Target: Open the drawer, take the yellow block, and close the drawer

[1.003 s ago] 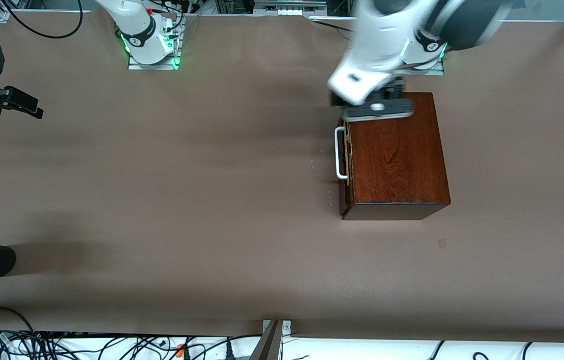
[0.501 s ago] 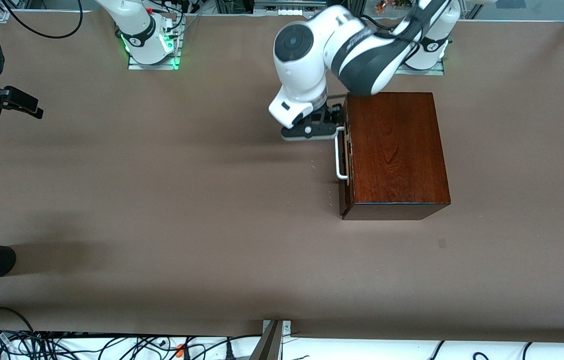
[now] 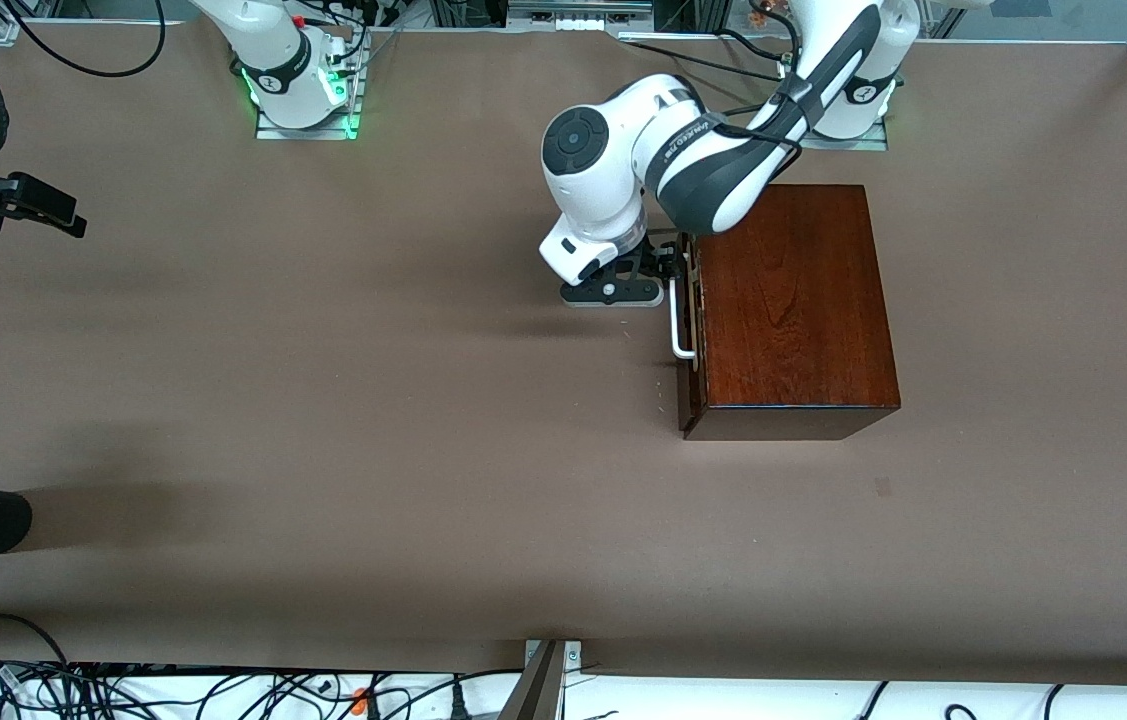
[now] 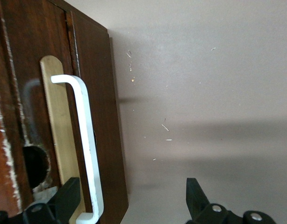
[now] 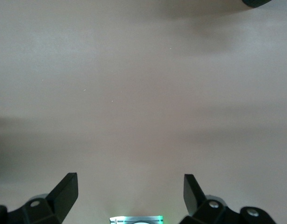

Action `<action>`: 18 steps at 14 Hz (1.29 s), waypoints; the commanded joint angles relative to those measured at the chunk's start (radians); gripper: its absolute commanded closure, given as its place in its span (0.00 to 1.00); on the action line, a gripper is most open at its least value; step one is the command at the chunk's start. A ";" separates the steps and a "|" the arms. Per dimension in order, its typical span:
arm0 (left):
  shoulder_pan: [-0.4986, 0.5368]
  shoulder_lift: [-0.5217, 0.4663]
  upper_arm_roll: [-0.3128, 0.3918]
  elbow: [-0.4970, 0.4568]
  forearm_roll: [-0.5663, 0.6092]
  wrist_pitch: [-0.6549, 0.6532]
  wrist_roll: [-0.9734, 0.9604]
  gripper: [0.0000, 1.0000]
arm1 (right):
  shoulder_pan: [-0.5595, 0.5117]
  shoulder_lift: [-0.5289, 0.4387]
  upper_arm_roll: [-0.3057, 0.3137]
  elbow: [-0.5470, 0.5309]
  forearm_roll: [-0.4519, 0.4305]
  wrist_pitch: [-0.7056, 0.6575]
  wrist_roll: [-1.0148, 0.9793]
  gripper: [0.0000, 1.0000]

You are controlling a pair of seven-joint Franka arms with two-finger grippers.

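Drawer (image 3: 689, 320) shut in the dark wooden box (image 3: 791, 310) on the bench (image 3: 323, 400), left hand (image 3: 668, 268) spread wide at the drawer's white handle (image 3: 678, 318), right hand (image 5: 129, 196) open, waiting over bare bench, well apart from the box

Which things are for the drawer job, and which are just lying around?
For the job:
- the drawer, shut
- its white handle
- the wooden box
- the left gripper, open at the handle
- no yellow block in sight

Just there:
- the cables along the table's near edge
- the right gripper, open, waiting over bare table
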 commanded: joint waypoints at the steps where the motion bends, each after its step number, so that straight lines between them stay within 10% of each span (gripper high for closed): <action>1: 0.010 -0.021 0.007 -0.049 0.039 0.038 0.010 0.00 | -0.012 -0.005 0.008 0.006 0.009 -0.012 -0.015 0.00; 18: 0.008 0.088 0.008 -0.019 0.087 0.081 -0.092 0.00 | -0.010 -0.007 0.008 0.006 0.009 -0.015 -0.015 0.00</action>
